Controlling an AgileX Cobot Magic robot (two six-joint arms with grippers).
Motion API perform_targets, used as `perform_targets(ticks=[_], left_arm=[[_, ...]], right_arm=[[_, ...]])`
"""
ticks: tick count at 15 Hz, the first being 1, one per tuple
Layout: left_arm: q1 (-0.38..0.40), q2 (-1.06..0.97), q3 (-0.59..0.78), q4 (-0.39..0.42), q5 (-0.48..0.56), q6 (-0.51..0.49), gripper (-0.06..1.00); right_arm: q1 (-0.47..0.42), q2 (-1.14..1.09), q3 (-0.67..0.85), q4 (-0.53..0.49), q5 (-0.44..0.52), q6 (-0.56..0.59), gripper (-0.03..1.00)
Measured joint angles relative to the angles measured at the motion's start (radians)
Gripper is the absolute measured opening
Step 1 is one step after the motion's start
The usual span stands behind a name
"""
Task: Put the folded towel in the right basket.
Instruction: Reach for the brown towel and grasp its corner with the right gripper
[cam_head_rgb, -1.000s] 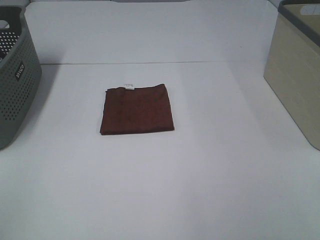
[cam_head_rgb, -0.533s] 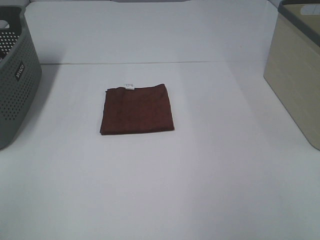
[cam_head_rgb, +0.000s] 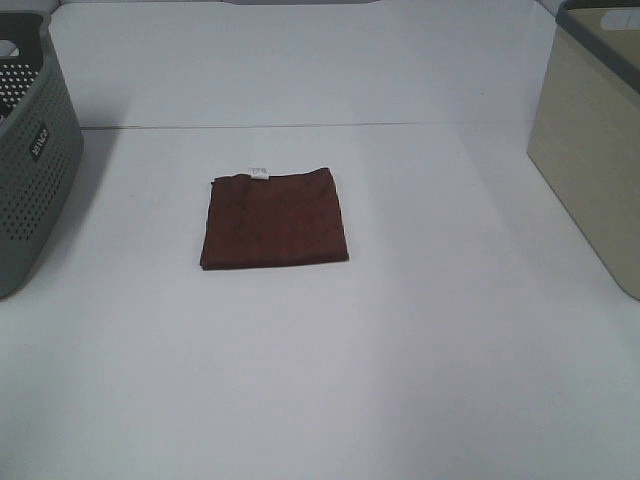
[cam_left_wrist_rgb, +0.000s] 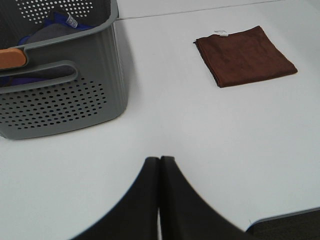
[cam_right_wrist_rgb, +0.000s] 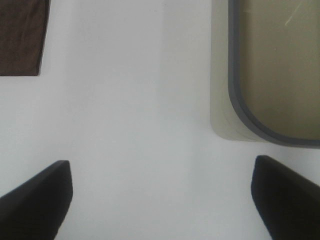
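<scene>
Item 1, folded towel (cam_head_rgb: 274, 219): dark reddish-brown, squared up and lying flat on the white worktop (cam_head_rgb: 420, 360); a small white label (cam_head_rgb: 259, 173) sits at its far edge; neither of your tools touches it. From your left tool (cam_left_wrist_rgb: 160, 162), the towel lies well ahead and off toward the middle of the worktop, well apart from the fingertips; from your right tool (cam_right_wrist_rgb: 161, 167), only one corner of it shows, ahead and on the inner side, well apart from the nearer finger (cam_right_wrist_rgb: 45, 195).

Item 2, right basket (cam_head_rgb: 595, 160): beige body, grey rim, standing on the worktop; it lies ahead of your right tool on the outer side, one rounded corner of the rim near the outer finger but not touching it; towel and basket are well apart, with bare worktop between them.

Item 3, left tool: two black fingers (cam_left_wrist_rgb: 145, 200) pressed together tip to tip, high over bare worktop.

Item 4, right tool: fingers spread wide; white worktop shows in the gap between them.

Item 5, left basket (cam_left_wrist_rgb: 65, 100): grey, perforated wall, standing near your left tool, ahead and on the outer side; it holds blue cloth (cam_left_wrist_rgb: 30, 37); an orange piece (cam_left_wrist_rgb: 11, 57) sits at its rim.
</scene>
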Motion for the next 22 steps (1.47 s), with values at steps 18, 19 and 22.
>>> perform_targets(ticks=[18, 19, 22], left_arm=[[0.0, 0.0, 0.0, 0.0, 0.0, 0.0, 0.0], [0.0, 0.0, 0.0, 0.0, 0.0, 0.0, 0.0], [0.0, 0.0, 0.0, 0.0, 0.0, 0.0, 0.0]], right_arm=[[0.354, 0.698, -0.298, 0.204, -0.133, -0.029, 0.8], [0.354, 0.744, -0.33, 0.218, -0.133, -0.03, 0.79], [0.347, 0.88, -0.436, 0.282, -0.128, -0.046, 0.77]])
